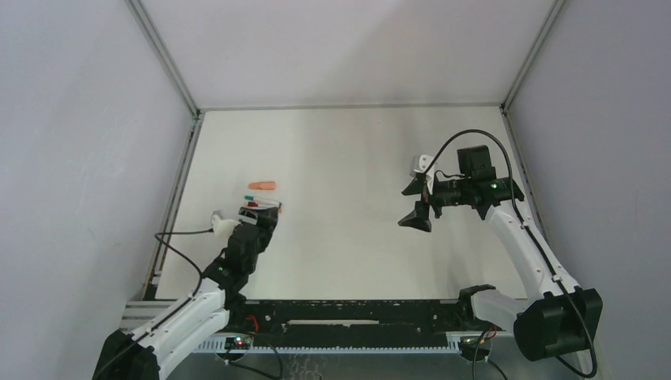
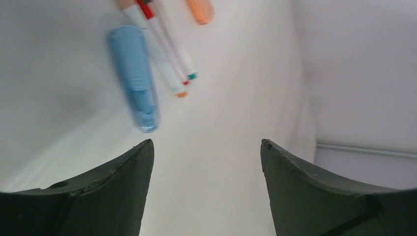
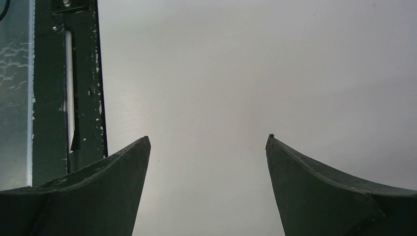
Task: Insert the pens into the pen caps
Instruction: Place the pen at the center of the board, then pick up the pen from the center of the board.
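top external: left claw (image 1: 266,214) sits low over the left part of the white table (image 1: 356,158), at a small cluster of pens (image 1: 265,205); its opening cannot be told from here. a salmon-orange cap (image 1: 262,186) lies on the table just beyond the cluster, apart from it. right claw (image 1: 415,203) hangs above the right half of the table, well apart from the pens, fingers spread wide, nothing between them. left wrist: the left claw's two dark fingers (image 2: 118,189) stand far apart, gap empty, bare table below. ahead of them the pens lie side by side, tips orange, red and teal pointing toward the claw. a light blue cap (image 2: 136,78) lies just beside them on the left, roughly parallel. the salmon-orange cap is cut off by the top edge, right of the pens. right wrist: right claw wide open, holding nothing; plain table beneath, black rail (image 3: 81,73) along the left edge.
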Controlling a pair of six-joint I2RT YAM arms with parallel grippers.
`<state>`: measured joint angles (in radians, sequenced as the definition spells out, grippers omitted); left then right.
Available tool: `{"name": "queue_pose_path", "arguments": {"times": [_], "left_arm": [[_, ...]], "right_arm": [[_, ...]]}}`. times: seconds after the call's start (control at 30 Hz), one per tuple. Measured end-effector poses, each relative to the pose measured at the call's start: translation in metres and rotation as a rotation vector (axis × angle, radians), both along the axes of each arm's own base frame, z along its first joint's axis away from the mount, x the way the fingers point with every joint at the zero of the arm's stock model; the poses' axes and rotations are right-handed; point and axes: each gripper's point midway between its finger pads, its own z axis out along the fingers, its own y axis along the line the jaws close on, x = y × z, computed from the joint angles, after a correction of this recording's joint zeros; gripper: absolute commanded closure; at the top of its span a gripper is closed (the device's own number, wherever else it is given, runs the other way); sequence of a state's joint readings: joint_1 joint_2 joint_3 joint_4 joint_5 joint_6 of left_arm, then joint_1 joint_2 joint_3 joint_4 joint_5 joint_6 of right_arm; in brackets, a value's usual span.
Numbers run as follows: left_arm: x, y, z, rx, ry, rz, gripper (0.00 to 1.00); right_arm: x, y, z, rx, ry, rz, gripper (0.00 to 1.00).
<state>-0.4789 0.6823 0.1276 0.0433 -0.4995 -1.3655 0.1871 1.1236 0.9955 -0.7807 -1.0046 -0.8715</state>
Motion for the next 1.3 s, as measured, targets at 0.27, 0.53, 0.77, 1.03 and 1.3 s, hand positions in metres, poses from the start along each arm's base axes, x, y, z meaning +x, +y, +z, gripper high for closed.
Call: {"name": "queue_pose_path", "arguments": {"times": [0.27, 0.53, 0.77, 1.03, 1.3], "left_arm": [[0.014, -0.026, 0.073, -0.032, -0.286, -0.149, 0.00], [0.023, -0.058, 0.092, 0.084, -0.368, -0.351, 0.00], [0.061, -0.096, 0.116, 0.174, -0.295, -0.490, 0.00], [0.080, -0.106, 0.116, 0.268, -0.195, -0.515, 0.00], [0.072, -0.102, 0.099, 0.360, -0.129, -0.513, 0.00]], "right_arm": [[0.014, -0.021, 0.003, 0.015, 0.004, -0.092, 0.06], [0.031, -0.048, 0.005, 0.033, 0.019, -0.215, 0.06], [0.045, -0.070, 0.002, 0.045, 0.054, -0.312, 0.06], [0.049, -0.076, -0.005, 0.053, 0.080, -0.343, 0.06], [0.051, -0.076, -0.007, 0.055, 0.088, -0.349, 0.06]]}}
